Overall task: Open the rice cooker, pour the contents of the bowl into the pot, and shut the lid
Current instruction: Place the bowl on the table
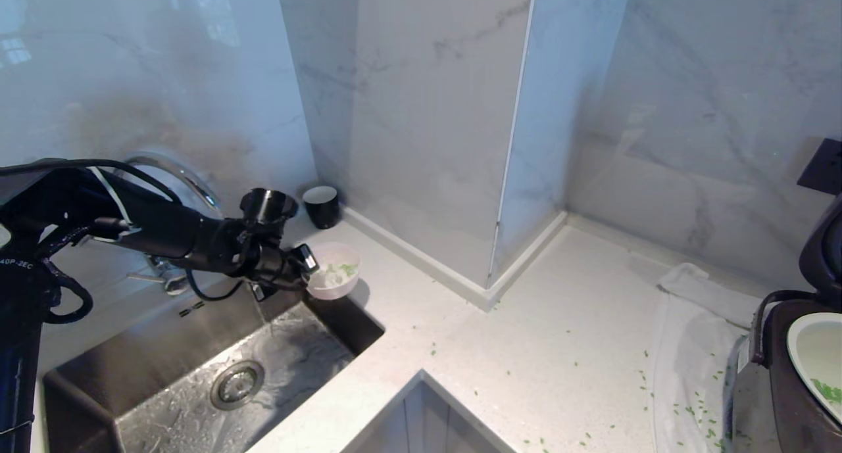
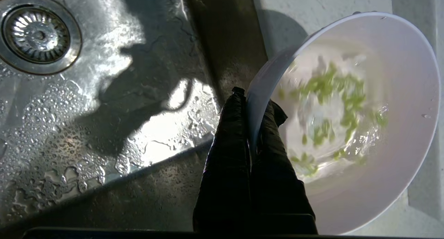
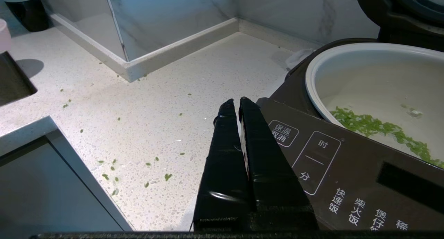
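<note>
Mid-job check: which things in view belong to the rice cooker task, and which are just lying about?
Job:
- bowl, held by the left gripper at its rim
- green bits in it
- rice cooker, lid up
- pot

Lying about:
- black cup
- sink
- white cloth
- spilled bits on the counter

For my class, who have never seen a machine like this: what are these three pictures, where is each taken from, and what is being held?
This is a two-armed kitchen robot. The wide picture comes from its head camera; the other two come from cameras on its wrists. The left gripper is shut on the rim of the bowl, held at the corner of the wet sink, with water and green bits inside. The right gripper is shut, holding nothing, beside the rice cooker. The lid stands open, and the pot already holds green bits. More bits lie scattered on the counter. A black cup stands by the wall.
</note>
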### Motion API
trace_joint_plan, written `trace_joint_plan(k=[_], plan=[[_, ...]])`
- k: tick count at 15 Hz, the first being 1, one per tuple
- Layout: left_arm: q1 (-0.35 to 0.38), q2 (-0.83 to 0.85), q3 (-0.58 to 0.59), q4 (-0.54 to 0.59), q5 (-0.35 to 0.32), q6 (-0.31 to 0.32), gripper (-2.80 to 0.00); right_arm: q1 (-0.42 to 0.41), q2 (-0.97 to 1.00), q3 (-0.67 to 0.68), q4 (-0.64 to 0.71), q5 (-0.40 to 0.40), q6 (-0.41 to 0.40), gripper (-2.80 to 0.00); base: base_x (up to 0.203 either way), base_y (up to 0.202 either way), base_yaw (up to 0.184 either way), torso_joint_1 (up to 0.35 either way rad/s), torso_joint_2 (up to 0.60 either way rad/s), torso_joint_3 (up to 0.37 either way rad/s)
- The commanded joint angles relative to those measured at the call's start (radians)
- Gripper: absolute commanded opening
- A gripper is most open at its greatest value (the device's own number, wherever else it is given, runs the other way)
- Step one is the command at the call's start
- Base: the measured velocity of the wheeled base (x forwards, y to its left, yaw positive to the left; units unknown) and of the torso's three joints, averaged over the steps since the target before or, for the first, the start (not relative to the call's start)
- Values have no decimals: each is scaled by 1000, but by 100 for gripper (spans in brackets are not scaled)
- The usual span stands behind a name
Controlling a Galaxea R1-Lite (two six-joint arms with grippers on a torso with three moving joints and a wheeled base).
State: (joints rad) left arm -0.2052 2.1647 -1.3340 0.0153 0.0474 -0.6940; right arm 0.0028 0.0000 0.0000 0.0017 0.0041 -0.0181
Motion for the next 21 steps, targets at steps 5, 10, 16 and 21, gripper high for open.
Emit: trace_joint_plan(k=[5, 10, 16, 21], plan=[[-157, 8, 15, 6, 54, -4, -280, 0, 2, 0, 0, 0, 0, -280, 0, 0, 0, 0, 0, 0], [-267, 51, 14, 0, 84, -8, -280, 0, 2, 0, 0, 0, 0, -280, 0, 0, 0, 0, 0, 0], [-359, 74, -5, -1, 86, -44, -280, 0, 2, 0, 0, 0, 0, -280, 0, 0, 0, 0, 0, 0], [-373, 86, -19, -2, 112, -50, -280, 0, 2, 0, 0, 0, 0, -280, 0, 0, 0, 0, 0, 0]])
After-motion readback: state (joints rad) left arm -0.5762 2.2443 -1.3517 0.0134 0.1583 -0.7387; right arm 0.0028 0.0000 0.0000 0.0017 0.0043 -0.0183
